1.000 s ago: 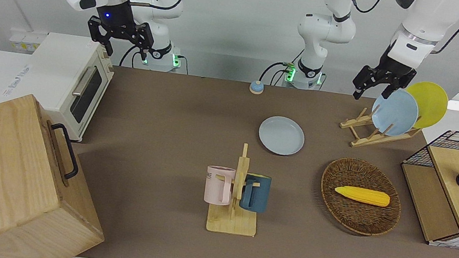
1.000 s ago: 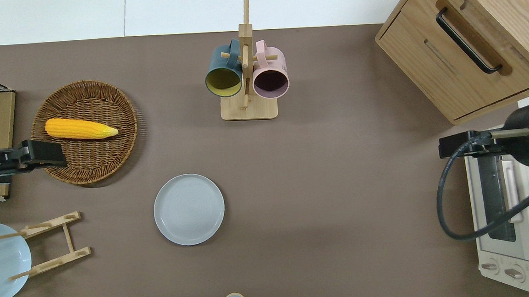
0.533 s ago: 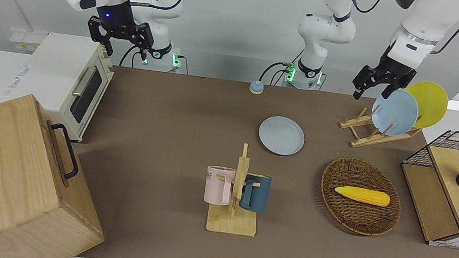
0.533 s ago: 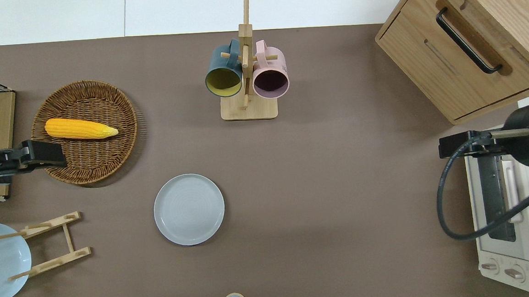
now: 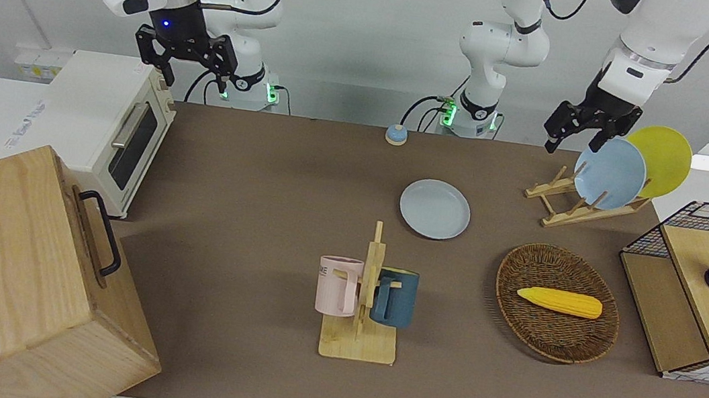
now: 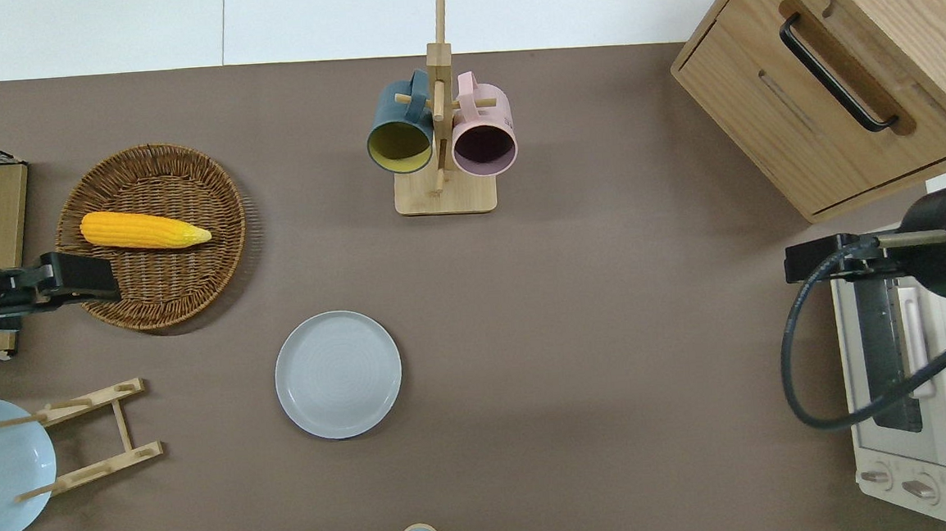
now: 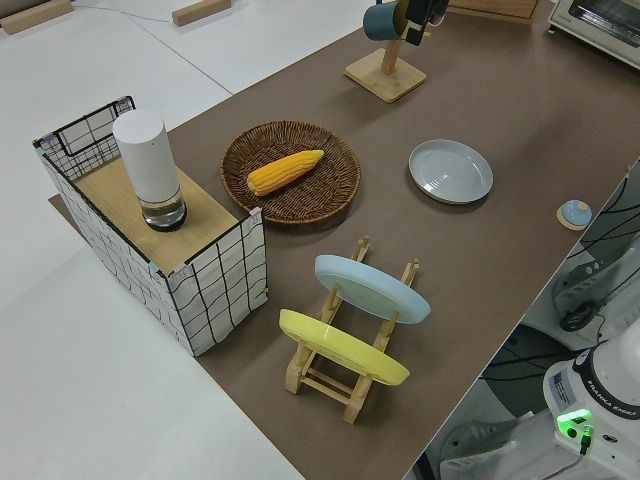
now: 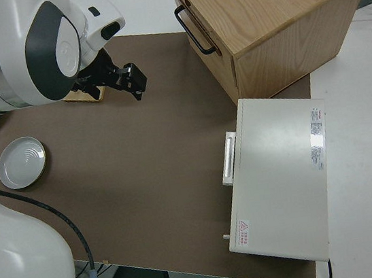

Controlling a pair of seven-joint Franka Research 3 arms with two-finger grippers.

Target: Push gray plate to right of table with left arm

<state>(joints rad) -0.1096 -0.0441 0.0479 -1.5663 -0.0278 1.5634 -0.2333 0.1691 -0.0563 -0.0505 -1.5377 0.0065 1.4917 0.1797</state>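
Note:
The gray plate (image 5: 434, 209) lies flat on the brown table (image 5: 263, 167), about midway along it; it also shows in the overhead view (image 6: 338, 374) and the left side view (image 7: 450, 171). My left gripper (image 5: 573, 139) is open and empty, up in the air. In the overhead view it (image 6: 79, 277) hangs over the rim of the wicker basket, well apart from the plate and toward the left arm's end. My right arm is parked, its gripper (image 5: 197, 75) open.
A wooden rack holds a sky-blue plate (image 5: 609, 173) and a yellow plate (image 5: 660, 159). A wicker basket (image 5: 522, 267) holds a corn cob. A mug tree (image 5: 364, 295) stands farther from the robots than the plate. A wooden cabinet (image 5: 13, 279) and toaster oven (image 5: 107, 121) fill the right arm's end.

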